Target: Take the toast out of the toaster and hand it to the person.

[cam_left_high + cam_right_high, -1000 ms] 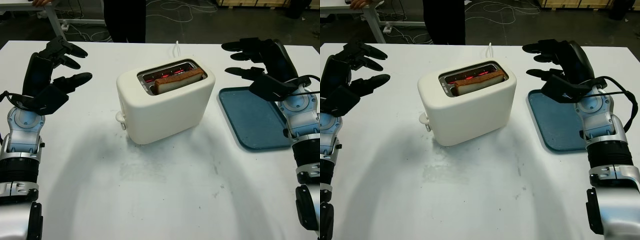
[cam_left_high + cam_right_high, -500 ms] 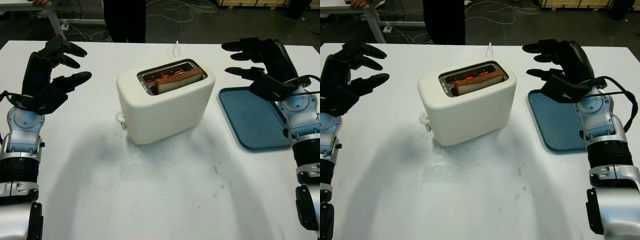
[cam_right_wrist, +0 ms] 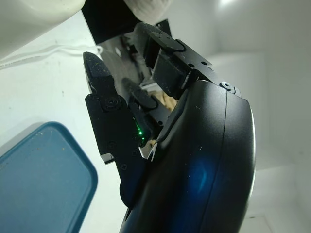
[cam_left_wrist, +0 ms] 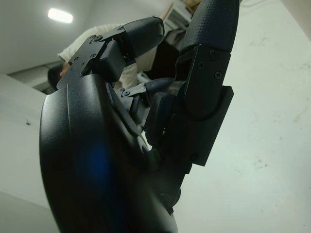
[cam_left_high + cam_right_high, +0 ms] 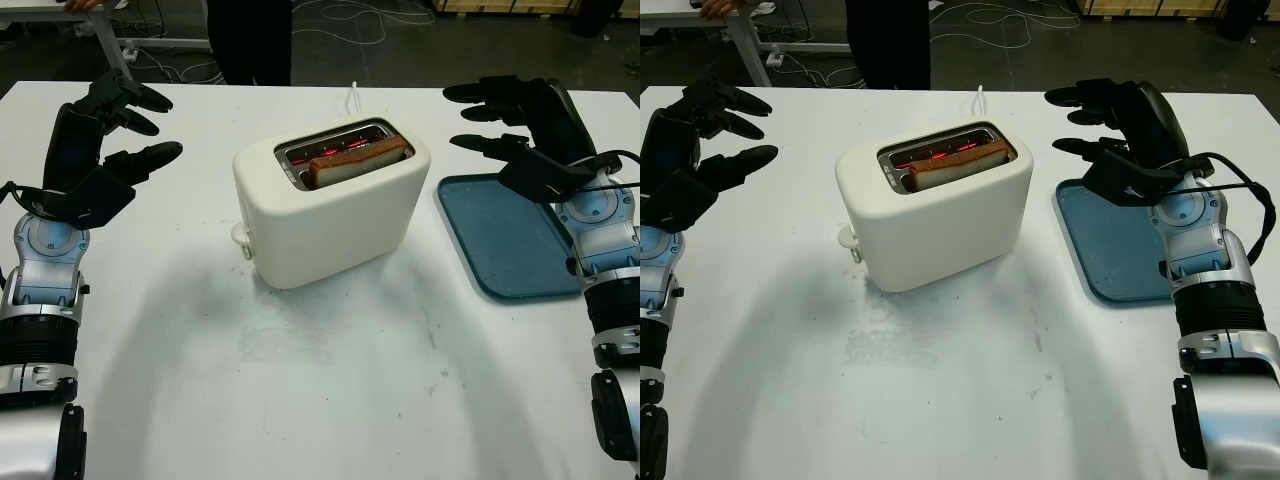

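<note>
The toast (image 5: 358,161) is sitting in the toaster (image 5: 330,205), untouched, while the left hand (image 5: 105,140) and right hand (image 5: 520,125) are hovering either side, holding nothing, fingers spread; reaching in looks next.

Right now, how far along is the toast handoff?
Nothing done yet. The toast sits in the toaster, slots glowing red. The left hand and right hand are open, raised on either side of it. Left to do: grasp the toast, lift it, pass it to the person behind the table.
</note>
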Controlling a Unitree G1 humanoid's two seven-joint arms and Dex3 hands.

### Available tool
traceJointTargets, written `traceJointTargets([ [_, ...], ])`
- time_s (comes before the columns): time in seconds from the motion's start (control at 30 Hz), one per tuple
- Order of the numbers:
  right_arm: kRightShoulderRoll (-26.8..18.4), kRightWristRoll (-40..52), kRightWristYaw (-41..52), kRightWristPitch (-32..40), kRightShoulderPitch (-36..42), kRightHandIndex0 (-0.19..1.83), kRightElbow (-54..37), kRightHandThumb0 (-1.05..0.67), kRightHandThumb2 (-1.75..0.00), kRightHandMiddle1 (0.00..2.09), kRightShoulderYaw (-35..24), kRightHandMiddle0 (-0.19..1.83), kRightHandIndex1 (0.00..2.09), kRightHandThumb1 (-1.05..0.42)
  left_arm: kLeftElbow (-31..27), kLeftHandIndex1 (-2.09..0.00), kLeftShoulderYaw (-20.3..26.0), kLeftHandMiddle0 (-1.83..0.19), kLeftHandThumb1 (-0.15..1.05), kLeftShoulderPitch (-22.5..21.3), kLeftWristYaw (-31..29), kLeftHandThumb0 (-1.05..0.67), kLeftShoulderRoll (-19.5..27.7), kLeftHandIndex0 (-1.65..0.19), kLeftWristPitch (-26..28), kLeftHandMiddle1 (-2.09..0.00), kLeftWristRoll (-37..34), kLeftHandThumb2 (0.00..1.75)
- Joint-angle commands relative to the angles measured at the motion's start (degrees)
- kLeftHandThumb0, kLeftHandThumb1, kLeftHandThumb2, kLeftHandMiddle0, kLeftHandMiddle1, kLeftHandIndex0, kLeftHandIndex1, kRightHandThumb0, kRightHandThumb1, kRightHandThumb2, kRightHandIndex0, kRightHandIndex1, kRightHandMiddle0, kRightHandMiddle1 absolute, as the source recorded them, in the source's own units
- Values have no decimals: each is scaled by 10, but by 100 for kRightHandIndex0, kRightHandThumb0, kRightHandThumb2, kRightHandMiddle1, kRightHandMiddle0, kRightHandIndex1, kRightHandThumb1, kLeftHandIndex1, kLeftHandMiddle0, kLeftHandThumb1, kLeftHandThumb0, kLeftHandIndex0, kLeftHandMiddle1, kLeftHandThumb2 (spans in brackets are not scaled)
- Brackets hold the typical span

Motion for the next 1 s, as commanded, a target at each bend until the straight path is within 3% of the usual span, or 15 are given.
traceJointTargets([
  [0.0, -2, 2, -3, -3, -3, 96, 1, -25, 0, 0, -1, 87, 0, -77, 3, -118, 0, -43, 92, 0, 3, -90, 2, -40, -8, -132, 2, 12],
  [0.97, -2, 3, -2, -5, -5, 96, 5, -28, 0, 0, -2, 87, 0, -78, 8, -120, 0, -43, 92, -1, 8, -90, 4, -39, -16, -131, 9, 15],
])
